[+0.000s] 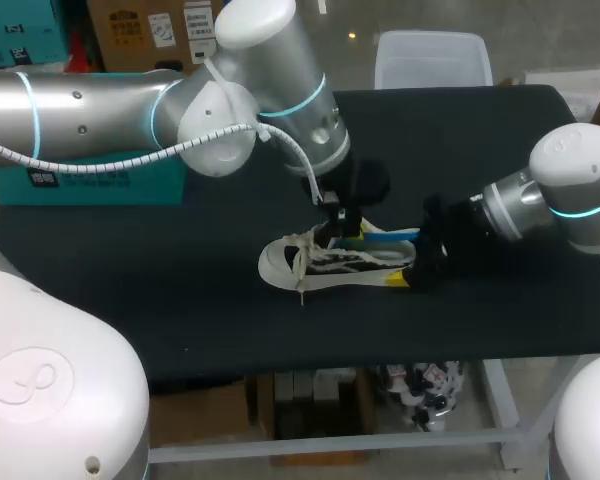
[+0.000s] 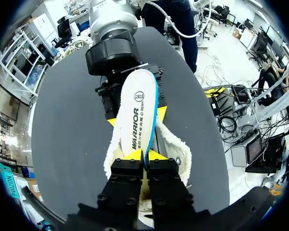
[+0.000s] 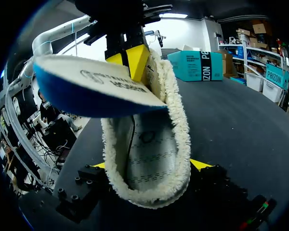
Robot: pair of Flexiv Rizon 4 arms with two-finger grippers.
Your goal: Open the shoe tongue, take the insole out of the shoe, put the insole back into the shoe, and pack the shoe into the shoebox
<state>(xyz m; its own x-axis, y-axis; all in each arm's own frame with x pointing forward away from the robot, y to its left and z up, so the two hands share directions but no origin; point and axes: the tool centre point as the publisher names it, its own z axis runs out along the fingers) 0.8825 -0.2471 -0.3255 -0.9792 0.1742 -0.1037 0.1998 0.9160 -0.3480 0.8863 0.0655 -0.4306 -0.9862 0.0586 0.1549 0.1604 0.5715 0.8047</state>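
Pinching the insole (image 2: 137,106) tight in our left gripper (image 2: 144,155) above the opened shoe (image 1: 310,268), which lies mid-table with its heel clamped by our right gripper (image 3: 148,166), we judge removal nearly done, with reinsertion and boxing yet to come.

Rough fleecy lining on the shoe (image 3: 181,126), smooth matt insole (image 2: 135,111), matt black cloth over the table (image 1: 110,262)
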